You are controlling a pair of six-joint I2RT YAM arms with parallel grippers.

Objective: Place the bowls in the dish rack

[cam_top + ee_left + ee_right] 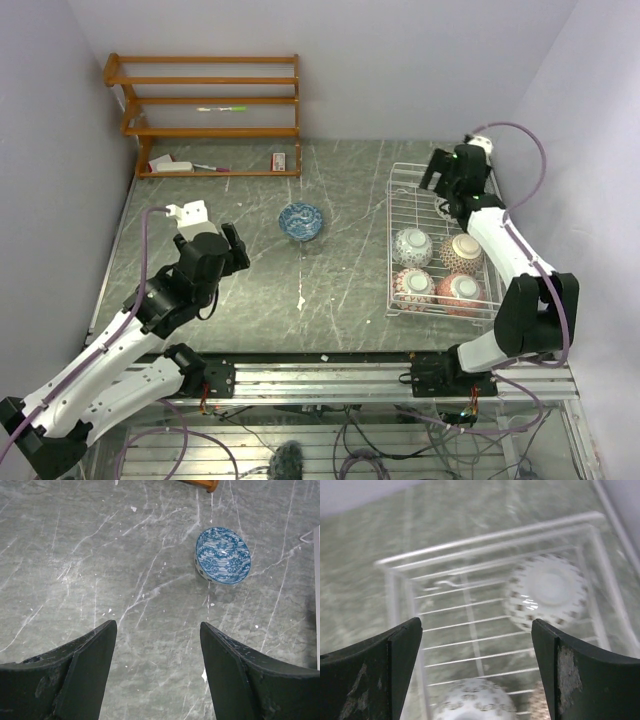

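Observation:
A blue-patterned bowl (300, 221) stands upright on the table; it also shows in the left wrist view (222, 555). The white wire dish rack (391, 225) holds four upturned bowls at its near end: (413, 245), (462, 252), (414, 287), (460, 292). Another upturned bowl (547, 592) lies nearer the far end, half hidden under my right arm in the top view. My left gripper (235, 250) (157, 645) is open and empty, left of and nearer than the blue bowl. My right gripper (435, 170) (477, 645) is open and empty above the rack's far end (490, 545).
An orange-brown wooden shelf unit (210, 115) stands at the far left with small items on its shelves; its corner shows in the left wrist view (205, 484). Walls close in on both sides. The rack's edge (317, 595) is at the right of the left wrist view.

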